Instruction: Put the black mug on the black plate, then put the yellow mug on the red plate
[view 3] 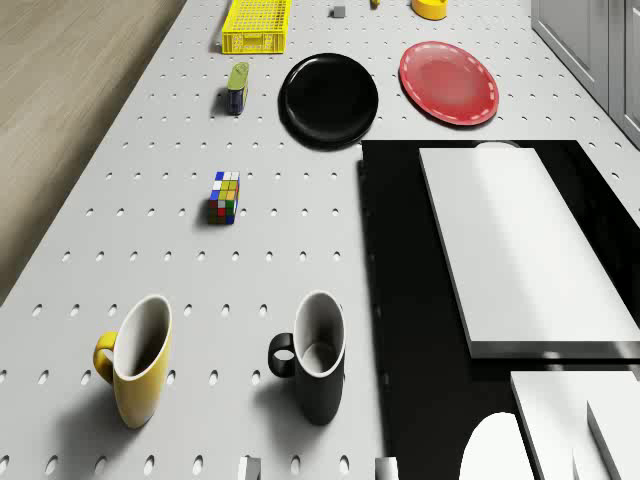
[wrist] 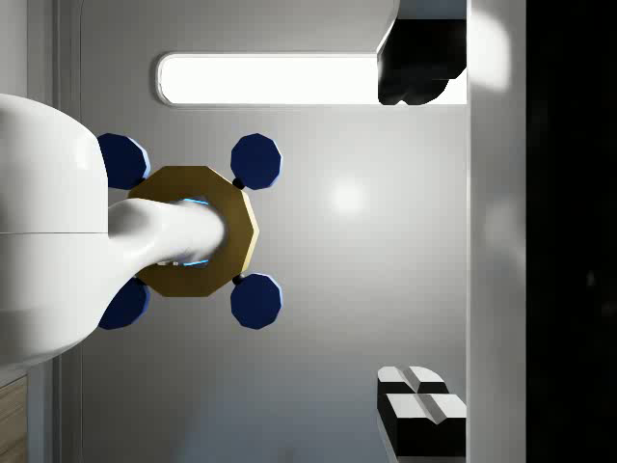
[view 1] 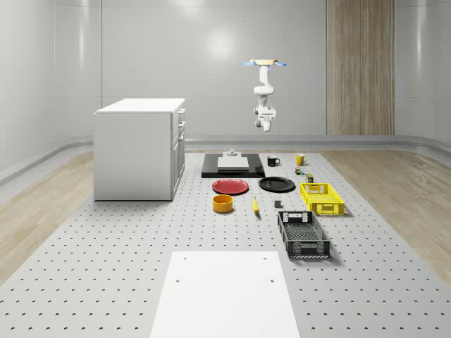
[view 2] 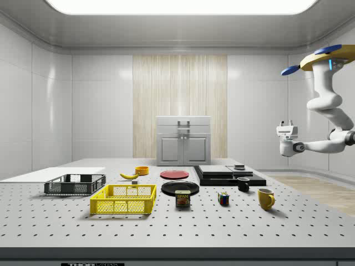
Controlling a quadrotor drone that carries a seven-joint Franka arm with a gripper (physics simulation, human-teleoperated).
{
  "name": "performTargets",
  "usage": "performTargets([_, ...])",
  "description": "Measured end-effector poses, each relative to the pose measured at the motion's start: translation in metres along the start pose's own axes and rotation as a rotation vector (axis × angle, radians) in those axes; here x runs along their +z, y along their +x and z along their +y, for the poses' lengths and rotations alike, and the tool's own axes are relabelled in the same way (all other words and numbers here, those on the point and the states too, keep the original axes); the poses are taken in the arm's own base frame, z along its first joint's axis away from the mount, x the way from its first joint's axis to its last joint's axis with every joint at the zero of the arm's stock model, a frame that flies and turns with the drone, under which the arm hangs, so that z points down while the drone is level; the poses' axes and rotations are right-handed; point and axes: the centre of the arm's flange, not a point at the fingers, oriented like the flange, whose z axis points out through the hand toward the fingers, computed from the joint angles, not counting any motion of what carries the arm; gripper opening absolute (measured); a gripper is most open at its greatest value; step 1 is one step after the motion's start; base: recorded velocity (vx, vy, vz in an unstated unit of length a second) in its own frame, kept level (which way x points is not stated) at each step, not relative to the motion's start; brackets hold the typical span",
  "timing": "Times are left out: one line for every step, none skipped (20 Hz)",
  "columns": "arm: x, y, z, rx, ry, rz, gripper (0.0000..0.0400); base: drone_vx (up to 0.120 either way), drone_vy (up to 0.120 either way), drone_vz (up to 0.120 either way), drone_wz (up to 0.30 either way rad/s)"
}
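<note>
The black mug (view 3: 318, 360) stands upright on the perforated table beside a black slab (view 3: 430, 330), its handle toward the yellow mug (view 3: 138, 362), a short way off. Both mugs, black (view 1: 273, 161) and yellow (view 1: 299, 160), sit at the table's far end. The black plate (view 1: 276, 184) and red plate (view 1: 230, 186) lie side by side nearer the middle, each bare. My drone (view 2: 327, 58) hovers high beyond the mugs' end of the table. My gripper (view 2: 285, 123) is held out in the air, pointing up, well above the mugs. In the wrist view the gripper (wrist: 421, 241) is open and holds nothing.
A white block (view 3: 520, 250) lies on the black slab. A Rubik's cube (view 3: 224, 197) and a can (view 3: 237, 87) sit between the mugs and a yellow basket (view 1: 321, 198). Nearer are a black basket (view 1: 302, 234), a yellow bowl (view 1: 223, 203) and a banana (view 1: 256, 205). A cabinet (view 1: 139, 148) stands at the whole-scene view's left.
</note>
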Motion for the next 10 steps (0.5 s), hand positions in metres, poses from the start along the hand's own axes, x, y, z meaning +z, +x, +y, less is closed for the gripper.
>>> performTargets([-0.008, -0.001, 0.001, 0.000, 0.001, 0.001, 0.0400, 0.000, 0.000, 0.000, 0.000])
performTargets([-0.015, -0.002, 0.002, 0.000, 0.001, 0.001, 0.0400, 0.000, 0.000, 0.000, 0.000])
performTargets([-0.023, -0.002, 0.002, 0.000, 0.002, 0.002, 0.0400, 0.000, 0.000, 0.000, 0.000])
performTargets([-0.030, -0.002, 0.003, 0.000, 0.002, 0.002, 0.0400, 0.000, 0.000, 0.000, 0.000])
performTargets([-0.037, -0.003, 0.003, 0.000, 0.003, 0.003, 0.0400, 0.000, 0.000, 0.000, 0.000])
performTargets([-0.043, -0.002, 0.003, 0.000, 0.003, 0.003, 0.0400, 0.000, 0.000, 0.000, 0.000])
performTargets([-0.050, -0.002, 0.002, 0.000, 0.004, 0.004, 0.0400, 0.000, 0.000, 0.000, 0.000])
performTargets([-0.056, -0.002, 0.002, 0.000, 0.004, 0.004, 0.0400, 0.000, 0.000, 0.000, 0.000])
performTargets([-0.061, -0.002, 0.002, 0.000, 0.005, 0.005, 0.0400, 0.000, 0.000, 0.000, 0.000])
performTargets([-0.066, -0.001, 0.001, 0.000, 0.006, 0.006, 0.0400, 0.000, 0.000, 0.000, 0.000])
